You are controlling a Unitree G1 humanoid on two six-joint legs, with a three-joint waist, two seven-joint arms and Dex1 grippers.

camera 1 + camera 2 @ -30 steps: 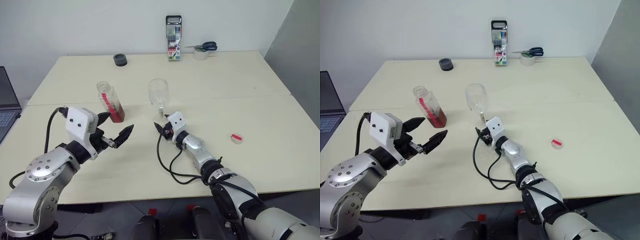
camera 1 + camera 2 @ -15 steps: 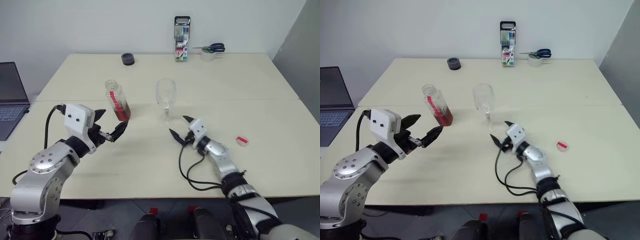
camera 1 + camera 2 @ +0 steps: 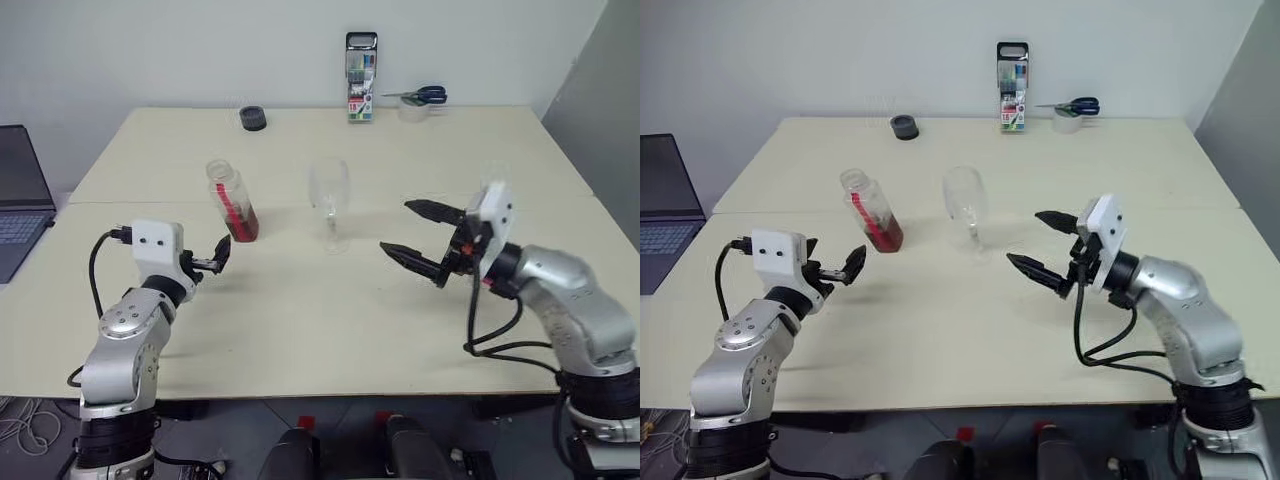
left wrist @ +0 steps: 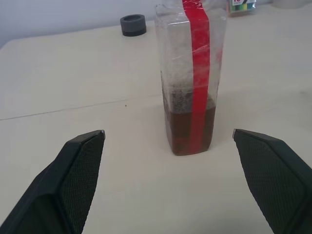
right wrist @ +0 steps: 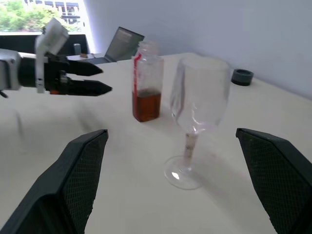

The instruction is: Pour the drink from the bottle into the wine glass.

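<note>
You had the bottle (image 3: 231, 202) upright on the counter (image 3: 300, 320), cap off, the drink (image 4: 189, 130) filling only its lower part. The wine glass (image 3: 330, 203) stood upright and looked empty, near the bottle on its right, the two apart. The left end effector (image 3: 214, 257) was level in front of the bottle, fingers spread wide, touching nothing. The right end effector (image 3: 422, 238) hung above the counter to the right of the glass, fingers wide apart, pointed toward it, holding nothing. The red cap (image 3: 486, 282) lay partly hidden behind that arm. A laptop (image 3: 18, 196) sat at the far left.
</note>
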